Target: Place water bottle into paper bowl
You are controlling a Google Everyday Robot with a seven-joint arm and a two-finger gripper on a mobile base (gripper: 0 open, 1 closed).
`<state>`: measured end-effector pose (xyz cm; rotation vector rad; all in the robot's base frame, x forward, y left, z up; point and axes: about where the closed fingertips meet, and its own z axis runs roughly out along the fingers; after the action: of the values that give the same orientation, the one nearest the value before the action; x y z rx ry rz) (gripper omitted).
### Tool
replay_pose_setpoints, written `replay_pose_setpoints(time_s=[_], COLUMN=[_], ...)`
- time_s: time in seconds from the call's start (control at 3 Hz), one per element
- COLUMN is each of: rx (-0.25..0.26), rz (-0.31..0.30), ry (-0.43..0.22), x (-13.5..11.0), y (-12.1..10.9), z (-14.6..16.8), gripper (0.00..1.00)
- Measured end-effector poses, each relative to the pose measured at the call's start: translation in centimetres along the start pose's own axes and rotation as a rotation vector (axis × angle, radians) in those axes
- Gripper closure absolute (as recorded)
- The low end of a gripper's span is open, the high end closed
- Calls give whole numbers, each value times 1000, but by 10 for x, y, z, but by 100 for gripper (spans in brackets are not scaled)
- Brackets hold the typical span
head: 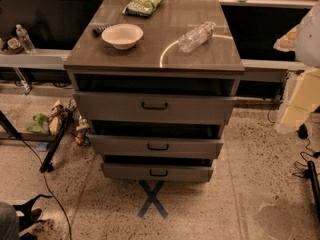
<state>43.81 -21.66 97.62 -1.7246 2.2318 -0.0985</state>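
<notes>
The grey-brown three-drawer cabinet (155, 106) stands mid-frame with all three drawers partly pulled out; its flat top carries every item of the task. The cream-coloured gripper (295, 111) hangs at the right edge of the view, beside the cabinet's right flank and clear of it, lower in the picture than the top surface. Whether it is wide, narrow or holding anything cannot be told; nothing is seen in it. The round cream-white shallow paper bowl (122, 35) sits upright on the left half of the top, about midway between front and back, and is empty. The clear crinkled plastic water bottle (196, 36) lies on its side on the right half of the top, well apart from the bowl and not touching it. Governing relation: the bottle lies up and to the left of the gripper, on the side of the top nearer to it, and the bowl lies farther left beyond the bottle. The bottle's long axis runs diagonally, from front-left to back-right. An approach should therefore probably close across that diagonal, then carry the bottle leftward. The green snack bag (143, 5) at the back edge lies outside this path.
</notes>
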Motion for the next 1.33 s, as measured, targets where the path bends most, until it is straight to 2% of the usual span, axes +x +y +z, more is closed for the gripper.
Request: replay_pose_setpoints(time_s=[0.33,0.67,1.0,1.33], rx=[0,19,68,-23], rz=[-1,-39,-208,-347], ry=[0,-10,5,-30], x=[0,-6,-23,-24], y=[0,-11,-61,-92], z=[0,2,17,39], gripper=[0,0,0,0])
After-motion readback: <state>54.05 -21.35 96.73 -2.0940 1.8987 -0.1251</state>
